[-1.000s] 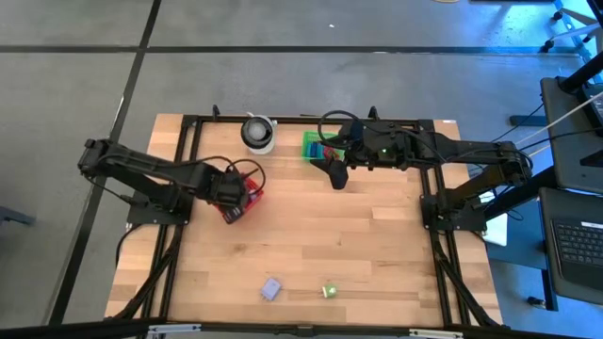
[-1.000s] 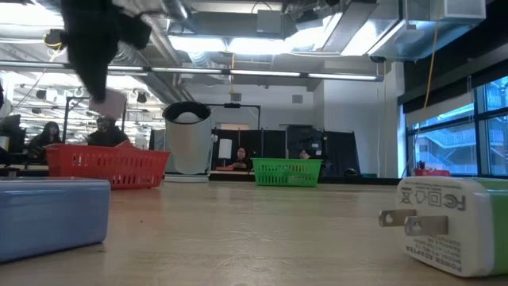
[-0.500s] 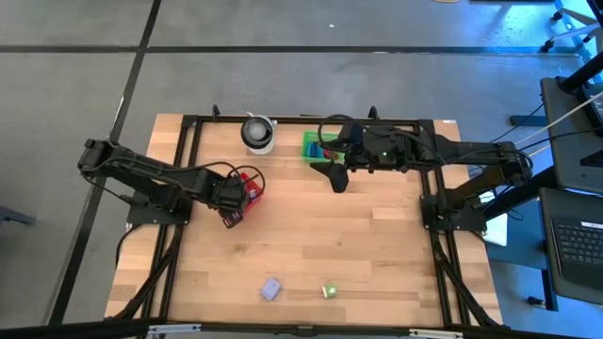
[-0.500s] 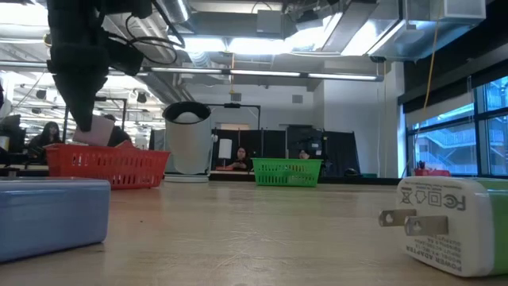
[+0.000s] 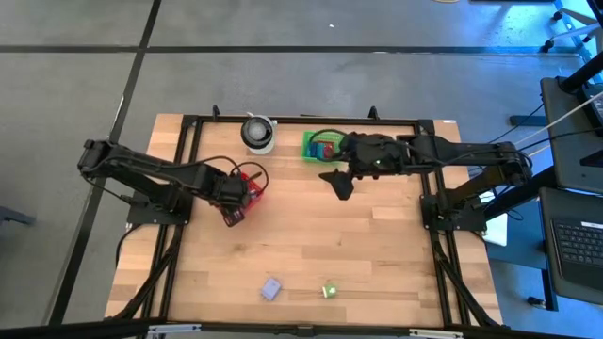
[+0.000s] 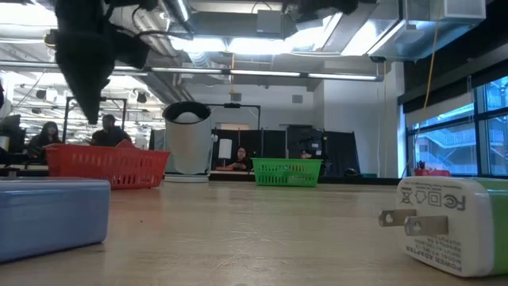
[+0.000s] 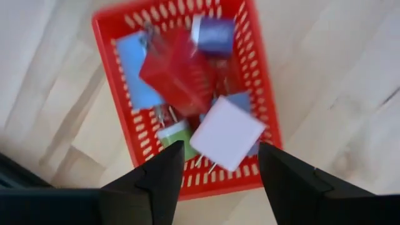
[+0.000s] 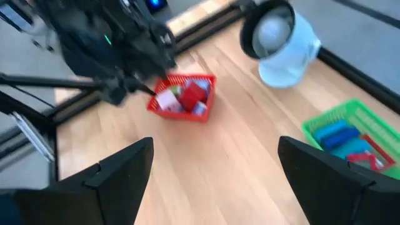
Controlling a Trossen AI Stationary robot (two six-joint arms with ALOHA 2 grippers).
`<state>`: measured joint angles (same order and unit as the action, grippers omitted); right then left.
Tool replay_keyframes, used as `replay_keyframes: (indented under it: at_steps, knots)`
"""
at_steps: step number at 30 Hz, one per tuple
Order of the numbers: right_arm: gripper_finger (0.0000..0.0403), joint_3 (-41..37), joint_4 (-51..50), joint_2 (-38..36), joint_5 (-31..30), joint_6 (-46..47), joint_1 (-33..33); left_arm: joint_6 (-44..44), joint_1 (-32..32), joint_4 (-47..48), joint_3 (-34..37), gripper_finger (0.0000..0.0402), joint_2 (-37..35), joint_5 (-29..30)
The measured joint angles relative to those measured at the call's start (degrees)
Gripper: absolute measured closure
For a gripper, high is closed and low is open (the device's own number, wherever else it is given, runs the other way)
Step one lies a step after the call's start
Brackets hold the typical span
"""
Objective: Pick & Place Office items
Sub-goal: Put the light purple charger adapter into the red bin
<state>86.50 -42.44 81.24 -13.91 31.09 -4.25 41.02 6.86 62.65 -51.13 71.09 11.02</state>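
Over the red basket (image 7: 262,94), left tool (image 7: 215,167) hangs spread, seemingly empty.

Light wooden plank table (image 5: 377,254) with a black frame running round it. Sitting straight on the wood: a red mesh basket (image 5: 250,188) over on the left side, a green rectangular basket (image 5: 318,145) near the far edge around the middle, and a white cylinder container with a dark top (image 5: 257,133) just left of the green one. Down near the front edge there's a lavender block (image 5: 271,289) and, close beside it, a small green-topped plug adapter (image 5: 330,290).
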Motion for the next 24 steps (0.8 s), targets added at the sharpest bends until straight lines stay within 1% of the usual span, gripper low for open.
replay_keyframes:
  at_steps: [3, 6, 10, 13, 16, 20, 24]
  knots:
    - [0.0057, 0.02, -2.62, 1.15, -0.02, -0.01, -0.48, -0.71, -1.2, -0.02, -2.78, 0.0208, 0.0, 0.14]
    - [0.0057, 0.02, -2.98, 3.38, 0.27, -0.5, -1.59, -0.28, -1.84, -1.16, -5.17, 0.021, -0.02, 0.56]
    - [0.0057, 0.02, -2.57, 6.59, 2.77, -3.19, -3.16, 3.16, -1.14, -8.46, -5.9, 0.0208, -0.02, 2.88]
    - [0.0057, 0.01, -2.64, 7.89, 3.02, -4.09, -4.25, 3.79, 0.91, -16.13, -5.09, 0.0208, 0.29, 2.92]
    - [0.0057, 0.0, -3.04, 7.89, 3.49, -1.92, -5.42, 3.55, 3.9, -21.16, -4.56, 0.0206, 1.23, 2.55]
    - [0.0057, 0.0, -3.87, 5.27, 4.75, 2.11, -8.01, 6.59, 8.5, -25.53, -4.56, 0.02, 3.34, 2.24]
    - [0.0057, 0.02, -4.86, 3.09, 3.53, 2.98, -12.78, 11.66, 13.52, -30.92, -4.56, 0.0188, 7.2, -0.48]
